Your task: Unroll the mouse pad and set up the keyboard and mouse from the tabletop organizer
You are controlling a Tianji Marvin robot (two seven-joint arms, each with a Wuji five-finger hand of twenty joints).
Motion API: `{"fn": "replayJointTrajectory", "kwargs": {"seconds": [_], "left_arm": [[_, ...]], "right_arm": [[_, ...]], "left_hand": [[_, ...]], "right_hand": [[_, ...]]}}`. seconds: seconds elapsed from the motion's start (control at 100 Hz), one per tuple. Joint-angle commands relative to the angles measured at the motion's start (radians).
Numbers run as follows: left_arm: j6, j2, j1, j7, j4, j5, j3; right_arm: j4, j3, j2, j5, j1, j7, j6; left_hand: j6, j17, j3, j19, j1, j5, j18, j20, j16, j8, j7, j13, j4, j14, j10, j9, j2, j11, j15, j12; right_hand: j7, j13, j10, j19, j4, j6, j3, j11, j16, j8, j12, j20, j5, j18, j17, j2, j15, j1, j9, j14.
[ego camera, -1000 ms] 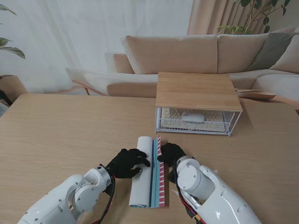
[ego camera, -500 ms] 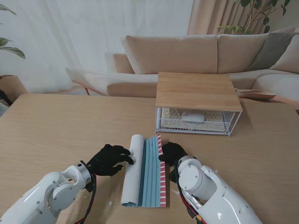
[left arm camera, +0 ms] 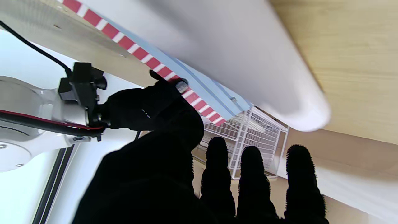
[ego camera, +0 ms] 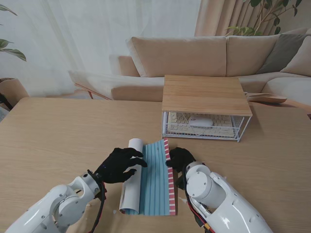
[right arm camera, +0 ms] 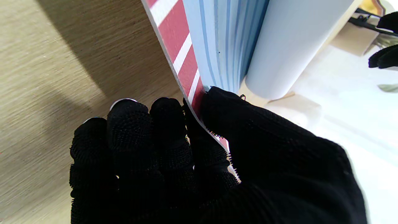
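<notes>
The mouse pad (ego camera: 156, 182) lies partly unrolled near me, blue-striped with a red-and-white border (ego camera: 170, 179) along its right edge. Its white rolled part (ego camera: 131, 182) sits on the left side. My left hand (ego camera: 119, 165) hovers above the roll (left arm camera: 248, 56) with fingers spread, gripping nothing. My right hand (ego camera: 179, 159) pinches the pad's bordered far right corner (right arm camera: 177, 46) between thumb and fingers. The keyboard (ego camera: 182, 124) and white mouse (ego camera: 200, 121) lie inside the wire organizer (ego camera: 204, 94) farther from me.
The organizer has a wooden top and white wire walls (left arm camera: 258, 133), standing just beyond the pad on the right. Bare wooden table (ego camera: 63, 141) stretches to the left. A beige sofa (ego camera: 194, 53) stands behind the table.
My left hand has pushed the roll leftward, exposing more of the blue striped surface. The right hand has kept its pinch on the bordered edge in the same place.
</notes>
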Motion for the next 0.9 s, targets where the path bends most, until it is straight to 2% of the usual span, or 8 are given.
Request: {"fn": "replayJointTrajectory", "kwargs": {"seconds": [0.0,0.09,0.17,0.34,0.51,0.64,0.77,0.89], "left_arm": [[0.01,-0.017,-0.009,-0.056,-0.011,-0.011,0.018],[0.03,-0.004,-0.034,-0.158,-0.009,-0.031,0.038],[0.039,0.006,-0.052,-0.215,0.011,-0.045,0.047],[0.026,0.02,-0.05,-0.282,0.035,-0.036,0.014],[-0.041,0.026,-0.022,-0.264,0.045,0.023,-0.069],[-0.082,0.03,0.002,-0.274,0.033,0.05,-0.144],[-0.115,0.032,0.023,-0.283,-0.01,0.085,-0.214],[-0.115,0.025,0.034,-0.259,-0.057,0.09,-0.242]], "right_arm": [[-0.007,0.001,-0.007,0.002,-0.008,0.011,0.0],[-0.006,0.001,-0.005,-0.001,-0.008,0.014,-0.004],[-0.005,-0.001,-0.005,-0.002,-0.007,0.016,-0.006],[-0.004,0.0,-0.005,-0.006,-0.008,0.014,-0.007],[-0.006,0.001,-0.004,-0.007,-0.008,0.016,-0.006],[-0.005,0.001,-0.003,-0.008,-0.009,0.017,-0.008],[-0.002,0.0,-0.004,-0.004,-0.006,0.018,-0.006],[-0.003,0.002,-0.006,-0.001,-0.007,0.013,-0.005]], "left_hand": [[-0.034,-0.009,-0.021,-0.013,0.003,-0.022,-0.002,-0.008,-0.012,0.005,0.009,0.001,0.001,-0.028,-0.044,0.0,0.04,0.002,-0.006,0.008],[-0.028,-0.011,-0.025,-0.028,-0.027,-0.011,-0.001,-0.016,-0.005,-0.001,0.0,-0.001,0.004,-0.029,-0.041,0.015,0.046,-0.007,0.013,0.004],[-0.026,-0.008,-0.025,-0.036,-0.033,0.004,-0.001,-0.02,-0.004,-0.001,0.001,0.004,0.004,-0.026,-0.036,0.03,0.043,-0.007,0.019,0.003],[-0.015,-0.007,-0.019,-0.031,-0.039,0.035,0.003,-0.018,-0.005,-0.003,0.0,0.012,0.002,-0.025,-0.027,0.047,0.032,-0.011,0.024,0.002],[-0.015,-0.012,0.001,0.026,-0.026,0.066,0.011,0.011,-0.009,-0.005,0.002,0.049,-0.022,-0.019,-0.017,0.088,0.015,-0.012,0.034,0.004],[-0.014,-0.011,0.002,0.031,-0.022,0.083,0.017,0.014,-0.009,-0.006,0.004,0.062,-0.028,-0.012,-0.012,0.103,0.004,-0.011,0.038,0.005],[-0.011,-0.007,0.007,0.034,-0.03,0.087,0.026,0.015,-0.01,-0.01,-0.001,0.076,-0.03,0.003,-0.003,0.112,0.002,-0.017,0.039,0.002],[-0.003,-0.007,0.009,0.034,-0.043,0.08,0.027,0.015,-0.011,-0.016,-0.013,0.077,-0.026,0.006,0.005,0.11,0.009,-0.025,0.035,-0.001]], "right_hand": [[0.04,0.036,0.09,0.081,0.017,-0.009,0.057,0.043,0.013,0.027,0.017,0.047,0.017,-0.031,0.007,-0.006,0.019,0.046,0.024,0.034],[0.041,0.034,0.091,0.079,0.017,-0.009,0.057,0.044,0.015,0.028,0.018,0.048,0.016,-0.031,0.005,-0.004,0.02,0.046,0.023,0.036],[0.042,0.035,0.093,0.078,0.019,-0.006,0.058,0.046,0.016,0.031,0.019,0.049,0.014,-0.029,0.003,-0.004,0.023,0.047,0.022,0.036],[0.042,0.034,0.094,0.079,0.019,-0.006,0.059,0.047,0.017,0.034,0.021,0.051,0.014,-0.029,0.004,-0.003,0.024,0.047,0.021,0.037],[0.041,0.032,0.094,0.08,0.019,-0.004,0.058,0.048,0.018,0.036,0.022,0.053,0.013,-0.03,0.003,-0.002,0.025,0.047,0.02,0.036],[0.041,0.024,0.095,0.078,0.021,-0.006,0.059,0.052,0.02,0.038,0.024,0.055,0.011,-0.033,-0.004,0.002,0.027,0.046,0.015,0.034],[0.04,0.011,0.093,0.077,0.025,-0.011,0.055,0.062,0.025,0.043,0.03,0.059,0.006,-0.043,-0.018,0.011,0.035,0.044,0.001,0.028],[0.039,0.006,0.092,0.078,0.028,-0.012,0.053,0.065,0.027,0.047,0.03,0.061,0.003,-0.045,-0.023,0.014,0.038,0.045,-0.003,0.027]]}}
